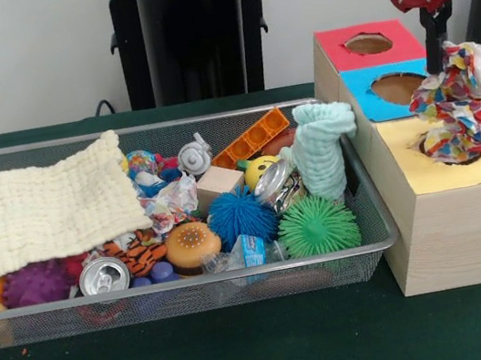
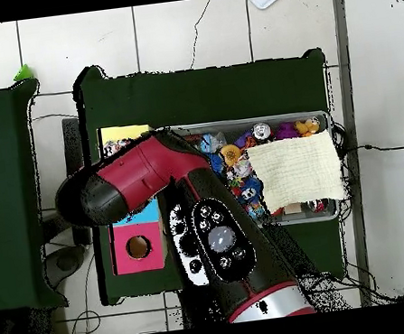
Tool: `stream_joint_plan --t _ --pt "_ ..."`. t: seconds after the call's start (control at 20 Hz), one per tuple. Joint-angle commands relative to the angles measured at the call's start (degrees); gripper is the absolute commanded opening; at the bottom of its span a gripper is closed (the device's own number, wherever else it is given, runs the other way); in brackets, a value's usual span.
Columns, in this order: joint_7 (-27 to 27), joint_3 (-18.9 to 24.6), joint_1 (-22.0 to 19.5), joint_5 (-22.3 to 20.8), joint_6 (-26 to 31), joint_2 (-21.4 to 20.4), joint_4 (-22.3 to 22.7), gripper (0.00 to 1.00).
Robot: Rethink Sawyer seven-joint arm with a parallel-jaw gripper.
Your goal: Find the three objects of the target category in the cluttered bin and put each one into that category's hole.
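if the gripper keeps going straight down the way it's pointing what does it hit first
The gripper points down, with the printed cloth bunched right below it. Straight on, it would likely press that cloth into the yellow-surround hole of the wooden box. Its fingers are hidden by cloth.

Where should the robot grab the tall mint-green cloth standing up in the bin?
Probably at its bunched top, coming straight down. The mint-green cloth stands upright against the bin's end wall, its top above the rim, while the green spiky ball and silver can crowd its lower part.
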Motion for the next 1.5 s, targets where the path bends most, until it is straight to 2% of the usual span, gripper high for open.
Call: stream_joint_plan --t 0.05,0.45,0.7,1.05,1.5 --pt "-2.9 1.0 -0.8 -0.3 5.4 0.3 -0.7 0.00" --pt "-0.9 1.1 0.9 0.1 4.6 1.4 -2.9 0.00" --pt "-0.9 1.1 1.8 -0.4 4.1 2.5 -5.3 0.00" --pt "-1.6 0.6 2.2 -1.7 2.7 2.7 -5.0 0.00" --pt "-3.3 1.2 2.1 -1.7 3.8 4.2 -7.6 0.00"
